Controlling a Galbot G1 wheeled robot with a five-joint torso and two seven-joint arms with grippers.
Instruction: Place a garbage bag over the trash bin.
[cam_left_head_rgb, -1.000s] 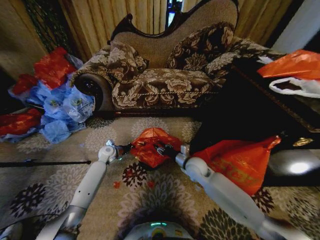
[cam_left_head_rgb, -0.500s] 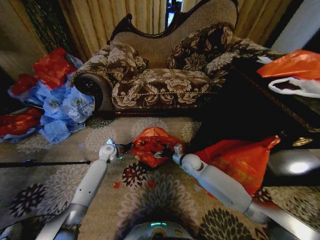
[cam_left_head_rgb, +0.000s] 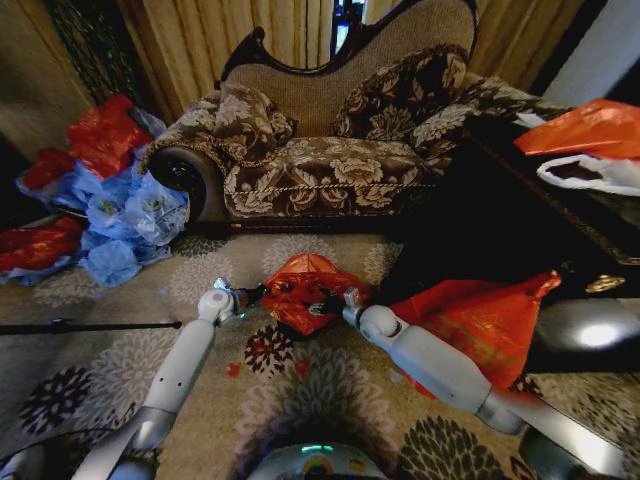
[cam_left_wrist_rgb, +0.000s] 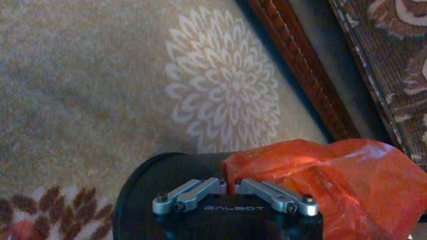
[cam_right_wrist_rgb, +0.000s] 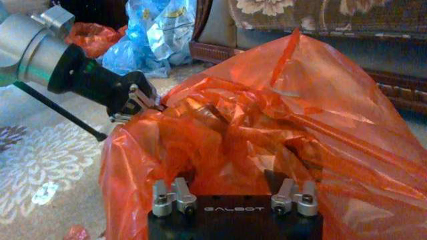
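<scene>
The left tool pinches the rim of the garbage bag, right above the trash bin. The right tool is spread open inside the bag. The bag looks thin, light and slippery, so its edge is the best place to hold.

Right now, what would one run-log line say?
left gripper: shut on garbage bag edge | right gripper: open, at bag | trash bin: partly covered
</scene>
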